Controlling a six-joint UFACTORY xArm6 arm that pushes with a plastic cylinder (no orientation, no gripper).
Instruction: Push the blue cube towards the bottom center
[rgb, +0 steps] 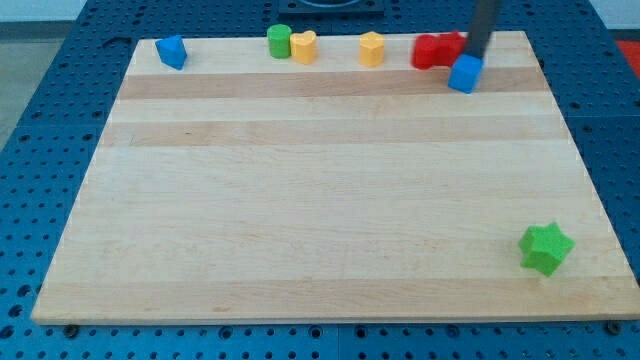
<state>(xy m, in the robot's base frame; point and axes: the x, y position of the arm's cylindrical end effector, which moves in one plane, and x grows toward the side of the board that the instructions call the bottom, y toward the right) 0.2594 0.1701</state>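
Observation:
The blue cube (465, 74) sits near the board's top right. My tip (474, 55) is at the cube's upper edge, touching or almost touching it, with the rod rising out of the view's top. A red block (437, 50) lies just left of the tip, partly hidden by the rod.
Along the top edge lie a blue block (172, 51) at the left, a green cylinder (279, 41), a yellow block (304, 47) touching it, and another yellow block (371, 48). A green star (546, 248) sits at the bottom right. The wooden board (320, 200) rests on a blue pegboard.

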